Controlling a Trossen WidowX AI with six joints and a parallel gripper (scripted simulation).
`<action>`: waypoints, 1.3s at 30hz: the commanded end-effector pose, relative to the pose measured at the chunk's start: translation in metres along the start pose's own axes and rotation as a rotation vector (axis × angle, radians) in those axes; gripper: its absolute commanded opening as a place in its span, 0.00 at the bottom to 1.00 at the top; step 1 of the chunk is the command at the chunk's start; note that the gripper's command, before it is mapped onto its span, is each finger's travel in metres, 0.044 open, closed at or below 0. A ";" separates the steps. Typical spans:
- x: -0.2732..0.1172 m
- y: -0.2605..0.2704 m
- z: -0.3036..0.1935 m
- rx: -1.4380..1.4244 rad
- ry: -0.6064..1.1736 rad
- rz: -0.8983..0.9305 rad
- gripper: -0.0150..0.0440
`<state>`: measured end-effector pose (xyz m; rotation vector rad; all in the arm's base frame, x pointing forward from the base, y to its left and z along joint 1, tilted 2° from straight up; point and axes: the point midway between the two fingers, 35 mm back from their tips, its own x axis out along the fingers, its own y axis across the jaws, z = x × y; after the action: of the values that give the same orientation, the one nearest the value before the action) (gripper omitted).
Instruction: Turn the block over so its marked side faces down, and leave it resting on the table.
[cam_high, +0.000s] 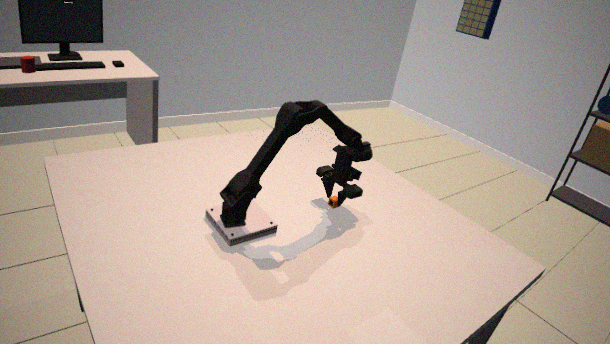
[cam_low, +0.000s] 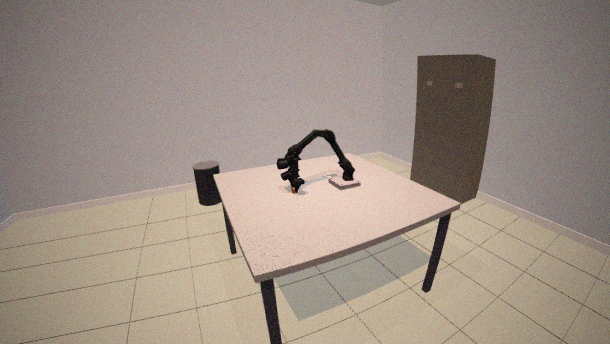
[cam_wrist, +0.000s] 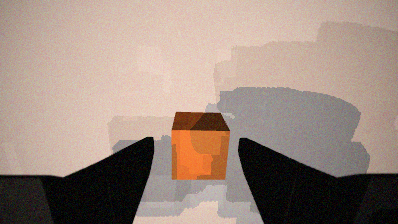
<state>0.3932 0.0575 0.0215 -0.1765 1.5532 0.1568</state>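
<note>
The small orange block (cam_high: 334, 202) (cam_low: 293, 190) (cam_wrist: 200, 157) rests on the table (cam_high: 150, 300) (cam_low: 350, 215). In the wrist view its upper face is bright orange with shadows on it, and its far side is dark brown. A dark patch shows on one side in the top view; I cannot tell if it is the mark or shadow. My gripper (cam_high: 335, 199) (cam_low: 295, 189) (cam_wrist: 196, 144) points down and is open, with its fingers partly apart. One finger stands on each side of the block, with a narrow gap on both sides in the wrist view.
The arm's base plate (cam_high: 255, 227) (cam_low: 345, 183) is bolted down on the table. A desk (cam_high: 142, 100) with a monitor (cam_high: 60, 22) and a red cup (cam_high: 28, 64) stands beyond the table. A black bin (cam_low: 207, 185), a brown cabinet (cam_low: 450, 125) and a shelf (cam_high: 582, 202) stand around the room.
</note>
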 end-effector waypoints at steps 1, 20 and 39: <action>0.002 0.000 0.000 0.004 0.002 -0.002 0.51; -0.009 0.000 0.000 0.004 0.002 -0.002 0.25; -0.022 -0.001 0.003 0.006 -0.131 -0.001 0.25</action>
<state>0.3952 0.0573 0.0411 -0.1696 1.4770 0.1565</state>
